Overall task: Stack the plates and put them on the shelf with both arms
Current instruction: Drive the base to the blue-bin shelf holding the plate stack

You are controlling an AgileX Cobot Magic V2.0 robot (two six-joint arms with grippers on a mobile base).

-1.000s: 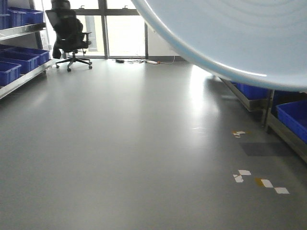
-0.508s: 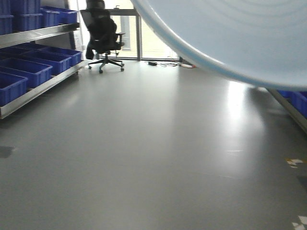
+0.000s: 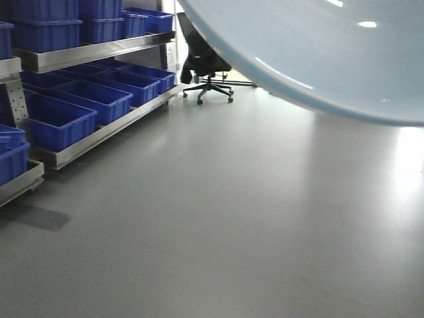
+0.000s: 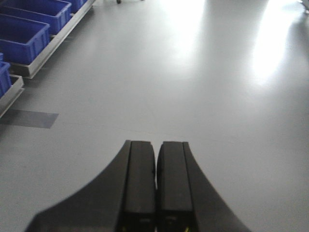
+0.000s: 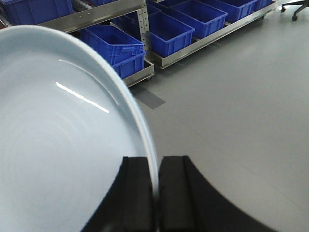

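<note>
A large pale blue-white plate [image 5: 58, 130] is held on edge by its rim, with my right gripper [image 5: 156, 158] shut on it. The same plate [image 3: 318, 46] fills the upper right of the front view, high above the floor. It is one plate, not a stack. My left gripper [image 4: 155, 142] is shut with nothing between its fingers and hangs over bare grey floor. A long steel shelf [image 3: 99, 52] carrying blue crates runs along the left side. That shelf [image 5: 96, 17] also shows beyond the plate in the right wrist view.
Blue plastic crates [image 3: 56, 122] fill the rack's lower level, and more blue crates [image 3: 46, 30] sit on the upper level. A black office chair [image 3: 207, 66] stands at the back near bright windows. Grey floor [image 3: 232, 212] stretches ahead. A dark patch [image 4: 29, 118] marks the floor by the rack.
The front view has swung toward the left rack: its crates loom larger and the chair has shifted right. The plate keeps its place in the view.
</note>
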